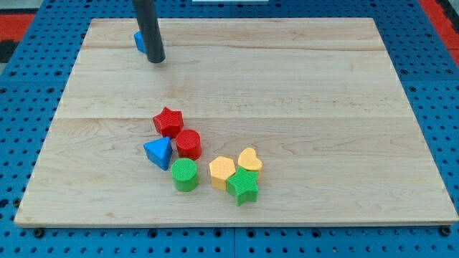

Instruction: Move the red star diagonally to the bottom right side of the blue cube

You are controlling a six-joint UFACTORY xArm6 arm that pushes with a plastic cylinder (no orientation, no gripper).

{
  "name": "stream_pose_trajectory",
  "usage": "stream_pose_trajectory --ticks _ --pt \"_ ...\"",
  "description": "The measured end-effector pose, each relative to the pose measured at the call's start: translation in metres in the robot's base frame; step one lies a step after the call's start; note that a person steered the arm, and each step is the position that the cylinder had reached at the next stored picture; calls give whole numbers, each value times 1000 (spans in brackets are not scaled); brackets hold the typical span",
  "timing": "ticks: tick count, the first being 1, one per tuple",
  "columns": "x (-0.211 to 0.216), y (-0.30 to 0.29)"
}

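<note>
Rod tip (156, 61) is resting at the surface's (323, 93) top left, partly hiding the blue cube (139, 41); no gripper is showing. Well below, the red star (168, 121) is sitting touching the red cylinder (188, 144), beside the blue triangle (158, 152).

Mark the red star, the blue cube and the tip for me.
red star (168, 120), camera view, top face
blue cube (138, 41), camera view, visible left part beside the rod
my tip (156, 60), camera view, rod's lower end
</note>
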State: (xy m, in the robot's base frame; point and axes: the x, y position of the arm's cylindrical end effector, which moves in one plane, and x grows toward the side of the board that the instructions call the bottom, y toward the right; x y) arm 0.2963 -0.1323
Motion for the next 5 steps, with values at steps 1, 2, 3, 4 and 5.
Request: stream_pose_trajectory --ticks 1,2,3,4,5 --pt "-38 -32" --pt "-41 -42" --pt "-34 13" --pt "-53 23" --pt "-68 8"
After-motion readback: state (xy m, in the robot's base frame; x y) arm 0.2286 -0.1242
